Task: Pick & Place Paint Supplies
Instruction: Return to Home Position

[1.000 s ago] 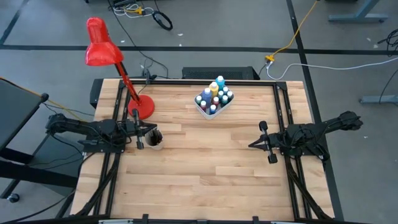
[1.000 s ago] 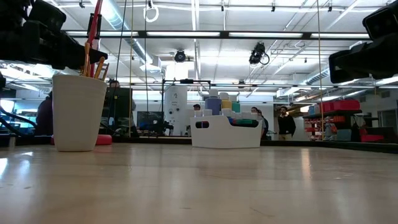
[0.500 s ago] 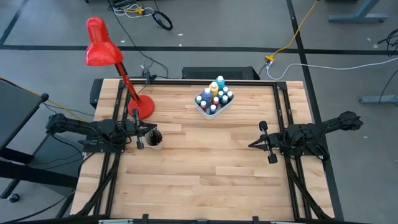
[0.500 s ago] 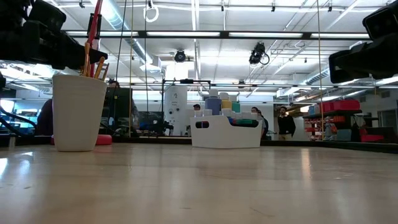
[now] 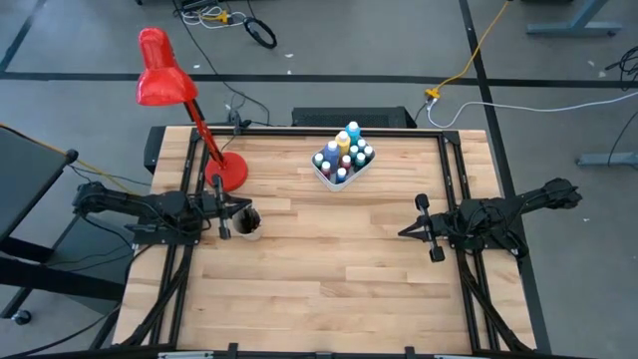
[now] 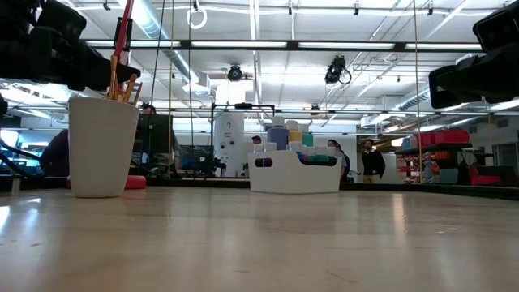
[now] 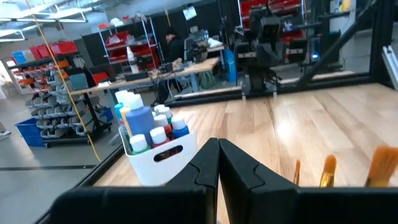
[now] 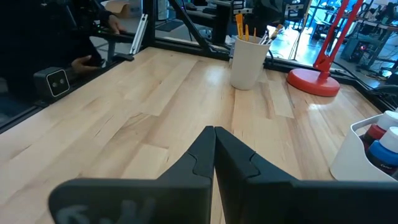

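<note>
Several small paint bottles [image 5: 344, 152] stand upright in a white tray [image 5: 324, 178] at the table's far middle; they also show in the low view [image 6: 288, 134] and left wrist view [image 7: 140, 118]. Paintbrushes [image 6: 122, 85] stand bristles-up in a beige cup [image 5: 249, 229] on the table's left. My left gripper [image 7: 217, 149] is shut, hovering at the cup's left rim above the brush tips [image 7: 328, 168]. My right gripper [image 8: 214, 134] is shut, raised over the table's right part [image 5: 403, 231], pointing toward the cup [image 8: 247, 62].
A red desk lamp [image 5: 159, 75] stands with its round base [image 5: 229, 172] just beyond the cup, its stem slanting back and to the left. Bare wood lies between cup, tray and right gripper. Black frame rails run along the table's left and right edges. People show far behind.
</note>
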Available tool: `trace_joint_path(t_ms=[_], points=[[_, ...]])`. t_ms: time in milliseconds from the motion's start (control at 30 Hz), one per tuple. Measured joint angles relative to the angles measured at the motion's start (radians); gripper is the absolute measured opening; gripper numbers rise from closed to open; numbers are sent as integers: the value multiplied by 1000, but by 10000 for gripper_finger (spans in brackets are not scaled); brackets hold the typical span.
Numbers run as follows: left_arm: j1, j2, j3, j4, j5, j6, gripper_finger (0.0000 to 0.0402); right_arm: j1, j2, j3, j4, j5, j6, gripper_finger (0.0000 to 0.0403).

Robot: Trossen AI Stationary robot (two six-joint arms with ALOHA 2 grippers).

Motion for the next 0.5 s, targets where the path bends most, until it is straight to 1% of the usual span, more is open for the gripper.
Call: trace_joint_path(t_ms=[500], points=[[0, 0, 0, 0, 0, 0, 16, 0, 0, 0, 0, 0, 0, 11]])
